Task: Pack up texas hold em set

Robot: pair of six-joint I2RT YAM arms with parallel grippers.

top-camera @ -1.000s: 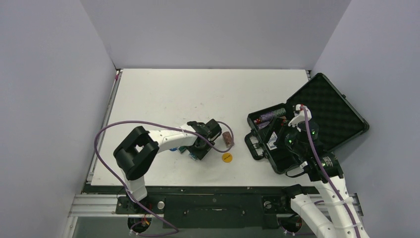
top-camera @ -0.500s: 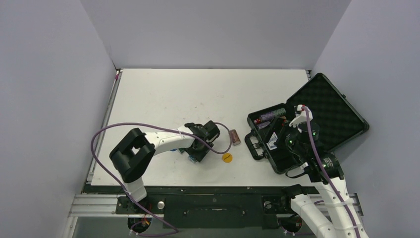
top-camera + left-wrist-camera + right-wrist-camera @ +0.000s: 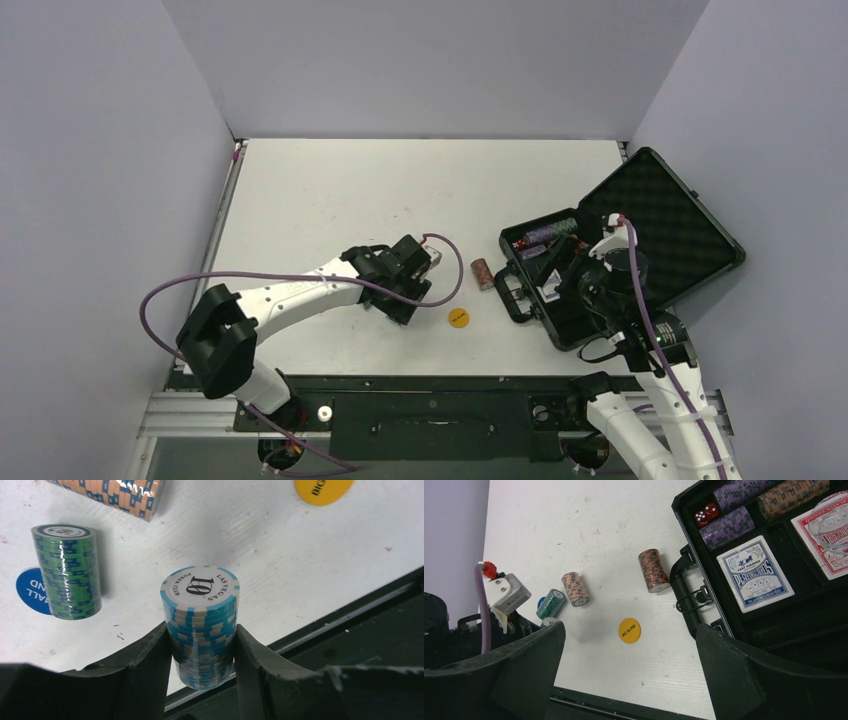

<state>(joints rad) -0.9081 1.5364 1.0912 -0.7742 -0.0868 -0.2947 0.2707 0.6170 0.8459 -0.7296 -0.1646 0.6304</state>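
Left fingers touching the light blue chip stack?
Touching. Left wrist view shows both fingers pressed flush against the sides of the light blue chip stack, no gap.

White tabletop (image 3: 330, 190) — scuffed, speckled, pale grey walls (image 3: 430, 60) on three sides, metal rail (image 3: 170, 415) along near edge

"10 LAS VEGAS" on blue chips (image 3: 200, 625), "BIG BLIND" on yellow disc (image 3: 629, 630)

brown stack (image 3: 483, 273) nearer case (image 3: 660, 215), left arm (image 3: 300, 293) extended
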